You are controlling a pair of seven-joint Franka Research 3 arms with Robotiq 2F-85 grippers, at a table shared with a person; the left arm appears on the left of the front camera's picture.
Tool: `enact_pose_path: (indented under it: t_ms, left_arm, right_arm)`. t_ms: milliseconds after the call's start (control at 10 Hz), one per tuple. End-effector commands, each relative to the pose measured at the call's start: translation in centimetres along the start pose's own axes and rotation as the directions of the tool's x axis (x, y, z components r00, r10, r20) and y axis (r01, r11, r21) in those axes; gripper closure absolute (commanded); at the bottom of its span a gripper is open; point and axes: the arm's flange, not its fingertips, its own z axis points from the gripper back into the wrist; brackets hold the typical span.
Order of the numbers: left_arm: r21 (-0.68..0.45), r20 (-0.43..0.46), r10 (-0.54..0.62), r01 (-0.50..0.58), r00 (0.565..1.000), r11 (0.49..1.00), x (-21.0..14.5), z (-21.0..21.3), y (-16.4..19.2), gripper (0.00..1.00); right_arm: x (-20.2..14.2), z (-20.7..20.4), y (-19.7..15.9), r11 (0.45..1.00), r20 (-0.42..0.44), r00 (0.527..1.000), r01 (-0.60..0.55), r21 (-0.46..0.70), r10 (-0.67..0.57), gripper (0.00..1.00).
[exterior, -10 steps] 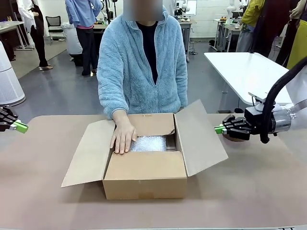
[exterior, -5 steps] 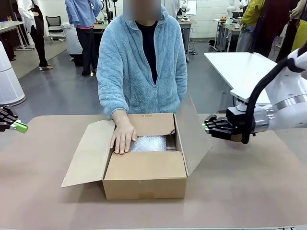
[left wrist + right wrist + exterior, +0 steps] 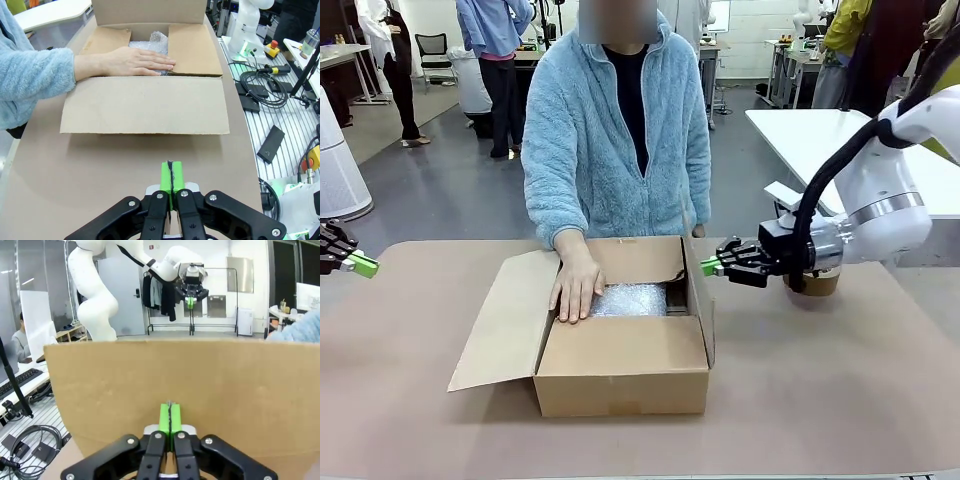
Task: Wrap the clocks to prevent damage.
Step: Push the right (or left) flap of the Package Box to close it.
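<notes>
One whitish, crinkly bubble-wrap bundle, clocks, inside cardboard box; left hand, right hand pinched together, empty.

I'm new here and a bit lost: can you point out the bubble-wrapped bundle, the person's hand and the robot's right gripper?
Bubble-wrapped bundle [image 3: 632, 300], front view, its crinkly top.
Person's hand [image 3: 576, 288], front view, back of the hand.
Right gripper [image 3: 710, 267], front view, tip of its shut green fingers.
</notes>
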Motion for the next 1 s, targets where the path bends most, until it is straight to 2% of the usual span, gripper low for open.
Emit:
enact_pose_path:
  t_ms: [0, 400, 700, 900]
  left_arm:
    - [0.004, 0.018, -0.008, 0.008, 1.0, 1.0, 0.1, 0.1, -0.1, 0.99]
    - [0.004, 0.018, -0.008, 0.008, 1.0, 1.0, 0.1, 0.1, -0.1, 0.99]
    - [0.004, 0.018, -0.008, 0.008, 1.0, 1.0, 0.1, 0.1, -0.1, 0.99]
    - [0.004, 0.018, -0.008, 0.008, 1.0, 1.0, 0.1, 0.1, -0.1, 0.99]
  right_arm:
    - [-0.7, -1.7, -1.9, 0.999, -0.025, 0.998, 0.049, -0.007, -0.049, 0.99]
    - [-2.6, -3.0, -3.0, 0.996, -0.076, 0.993, 0.085, -0.001, -0.085, 0.99]
    - [-4.1, -3.6, -2.9, 0.995, -0.196, 0.977, 0.075, -0.063, -0.086, 0.99]
    - [-4.8, -4.0, -2.9, 0.995, -0.241, 0.966, 0.078, -0.062, -0.09, 0.99]
